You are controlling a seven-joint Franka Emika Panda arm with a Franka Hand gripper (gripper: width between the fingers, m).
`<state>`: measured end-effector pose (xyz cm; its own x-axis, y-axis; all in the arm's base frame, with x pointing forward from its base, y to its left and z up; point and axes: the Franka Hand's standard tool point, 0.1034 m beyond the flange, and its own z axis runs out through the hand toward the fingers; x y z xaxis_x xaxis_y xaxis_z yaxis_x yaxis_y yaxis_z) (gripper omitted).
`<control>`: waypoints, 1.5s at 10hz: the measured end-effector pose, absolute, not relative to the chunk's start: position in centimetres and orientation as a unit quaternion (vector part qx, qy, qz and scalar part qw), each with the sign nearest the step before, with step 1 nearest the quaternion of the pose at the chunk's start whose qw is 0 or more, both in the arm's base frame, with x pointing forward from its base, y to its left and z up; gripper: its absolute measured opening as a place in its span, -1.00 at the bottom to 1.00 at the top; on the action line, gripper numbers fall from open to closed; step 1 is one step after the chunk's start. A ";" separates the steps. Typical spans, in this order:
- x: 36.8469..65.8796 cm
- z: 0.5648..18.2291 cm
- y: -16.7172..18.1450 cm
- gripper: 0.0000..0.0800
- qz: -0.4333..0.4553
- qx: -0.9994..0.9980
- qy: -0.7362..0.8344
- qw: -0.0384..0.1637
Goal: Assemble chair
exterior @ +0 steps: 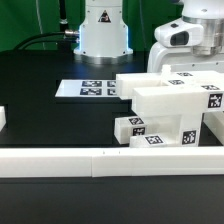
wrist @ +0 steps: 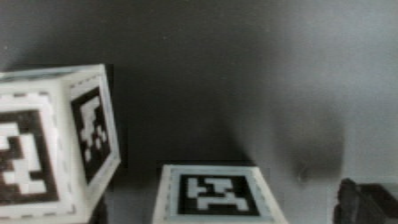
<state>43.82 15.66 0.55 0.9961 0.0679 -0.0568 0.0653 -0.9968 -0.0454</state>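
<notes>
Black surface (exterior: 60, 120) carries your chair (exterior: 170, 105) at four o'clock. Your tool (exterior: 178, 60) hangs at its twelve, jaws apart.

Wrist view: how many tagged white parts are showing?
2. A large block close to the camera, showing two tagged faces, and a smaller block beside it with one tag facing the camera. More may lie outside the frame.

Exterior low over border wall (exterior: 100, 160); wrist close on chair parts (wrist: 214, 192).
</notes>
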 end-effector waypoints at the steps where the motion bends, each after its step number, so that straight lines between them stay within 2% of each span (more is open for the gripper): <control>1: 43.9 0.6 15.7 0.33 0.029 -0.999 -0.033 0.022; 2: 43.9 0.6 15.7 0.00 0.029 -0.999 -0.033 0.022; 3: 43.9 0.6 15.7 0.00 0.029 -0.999 -0.033 0.022; 4: 43.9 0.6 15.7 -0.29 0.029 -0.999 -0.033 0.022; 9: 44.3 1.1 14.6 -0.29 0.026 -0.999 -0.042 0.024; 11: 45.0 3.1 14.1 -0.29 0.026 -0.998 -0.045 0.031; 14: 46.8 8.8 12.4 -0.29 0.049 -0.997 -0.040 0.053; 15: 47.4 9.2 12.2 -0.29 0.054 -0.996 -0.036 0.055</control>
